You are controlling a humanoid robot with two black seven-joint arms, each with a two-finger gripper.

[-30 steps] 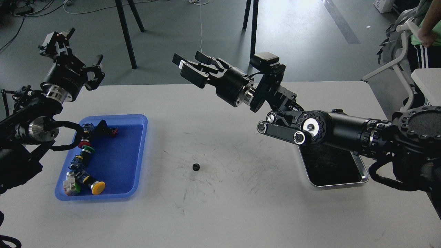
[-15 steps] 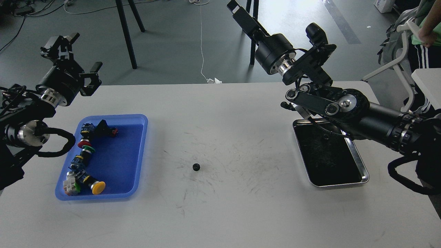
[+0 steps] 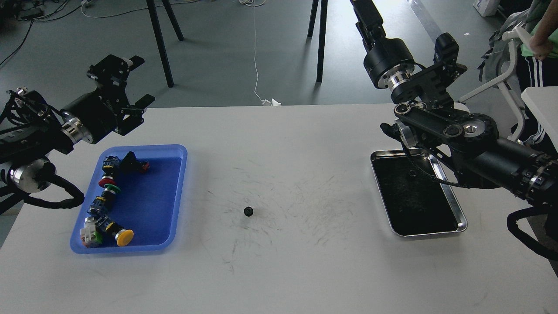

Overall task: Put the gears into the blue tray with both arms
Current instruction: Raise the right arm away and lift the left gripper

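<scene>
One gear (image 3: 248, 212), a tiny black toothed wheel, lies alone on the white table near its middle. The blue tray (image 3: 153, 198) sits at the left and holds several colourful push-button switches (image 3: 106, 205); I see no gear in it. My left gripper (image 3: 140, 80) hovers above the table's far edge, just behind the blue tray, open and holding nothing. My right gripper (image 3: 365, 14) is raised high at the back right, far from the gear. Its fingertips run off the top edge, so its state cannot be read.
A shiny steel tray (image 3: 458, 212) with a dark inside lies at the right, under my right forearm. A small dark speck (image 3: 412, 175) lies in it, too small to identify. Black stand legs (image 3: 159, 41) rise behind the table; a person (image 3: 540, 35) is at the far right.
My right arm has swung from over the table's middle up and to the right, uncovering the steel tray. My left gripper has shifted right and tilted toward the table. The gear has not moved.
</scene>
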